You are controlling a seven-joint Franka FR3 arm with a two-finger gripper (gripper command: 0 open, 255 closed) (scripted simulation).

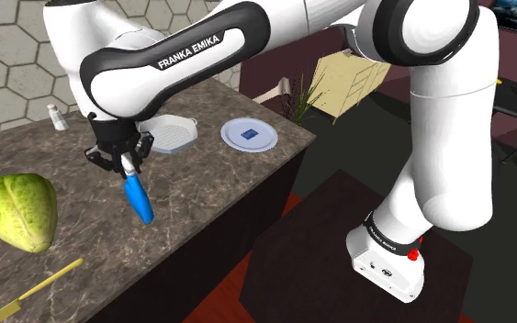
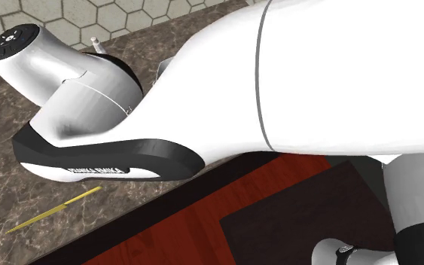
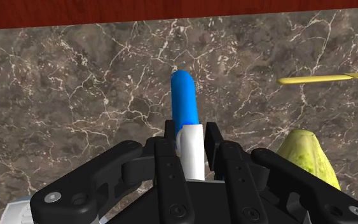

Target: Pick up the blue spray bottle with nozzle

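Claw (image 1: 126, 164) pinched blue spray bottle (image 1: 140, 202) at its white neck, body pointing 5 o'clock. Looked light, stiff, slick; could pivot

This is a home kitchen. The bench (image 1: 201, 197) has a dark stone top veined in white, and its back edge meets a wall (image 1: 8, 55) of pale six-sided tiles. Kitchen things lie on it: a white dish (image 1: 174, 134) and a round plate (image 1: 249, 135) near the far corner, a small white shaker (image 1: 56, 116) by the back edge, a green cabbage (image 1: 17, 213), and a yellow knife (image 1: 31, 292) near the front edge. A blue spray bottle (image 1: 138, 195) is a household thing too. Beyond the far corner stand a pale cupboard (image 1: 343, 78) and a leafy plant (image 1: 304, 96). Below the front edge, the floor (image 2: 172, 226) is red wood.
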